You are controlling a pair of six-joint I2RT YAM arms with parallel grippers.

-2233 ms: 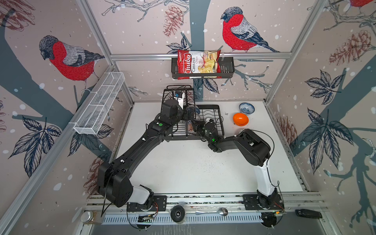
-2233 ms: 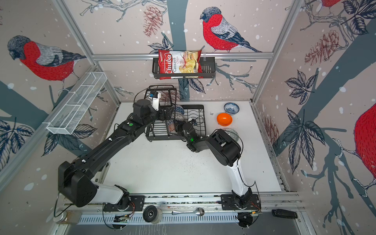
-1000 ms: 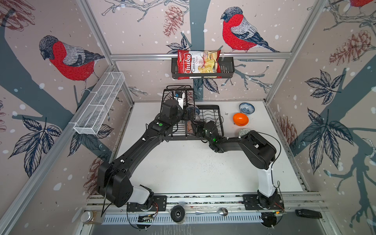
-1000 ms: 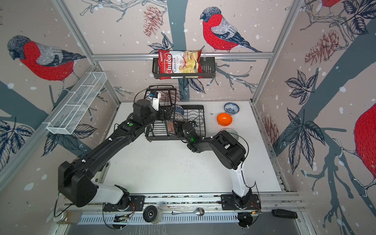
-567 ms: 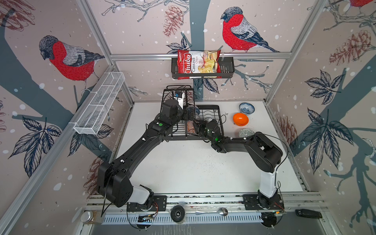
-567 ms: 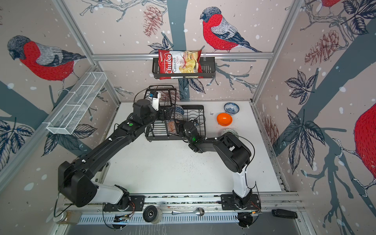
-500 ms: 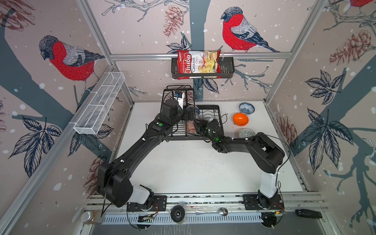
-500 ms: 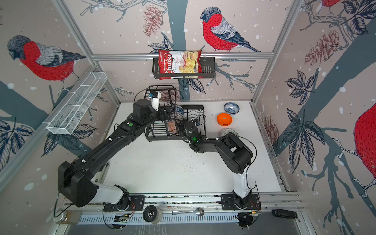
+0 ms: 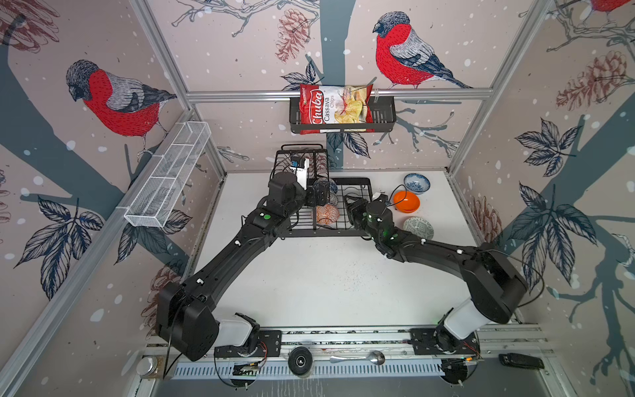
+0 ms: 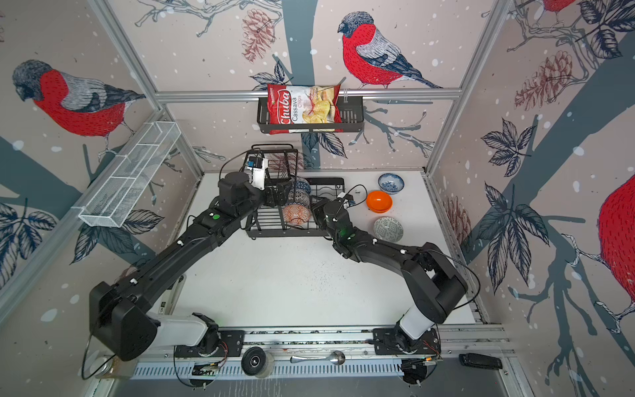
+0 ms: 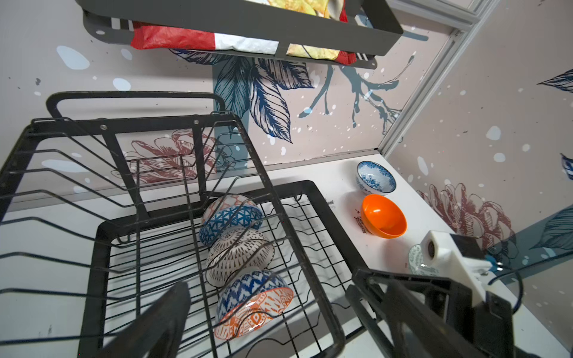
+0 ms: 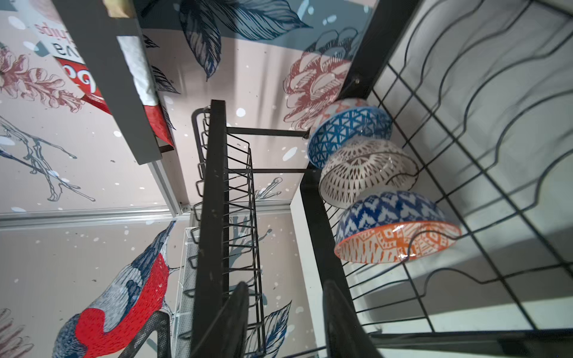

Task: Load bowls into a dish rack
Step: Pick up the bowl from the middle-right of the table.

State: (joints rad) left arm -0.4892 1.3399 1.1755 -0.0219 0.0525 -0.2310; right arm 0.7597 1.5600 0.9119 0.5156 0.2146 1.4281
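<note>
The black wire dish rack stands at the back of the table. Three bowls lean in its lower slots: a blue triangle one, a white lattice one and a red-orange one, the nearest. My left gripper hangs open above this row, holding nothing. At the rack's right edge my right gripper is open and empty, clear of the red-orange bowl. Three more bowls sit on the table to the right: white with blue flowers, plain orange, grey-green.
A black shelf basket with a chips bag hangs on the back wall above the rack. A long white mesh basket is fixed to the left wall. The rack's raised upper basket stands beside my left wrist.
My right gripper has opened and let go of the red-orange bowl, which now rests in the rack. The right elbow has swung out to the right. The left arm has stayed still.
</note>
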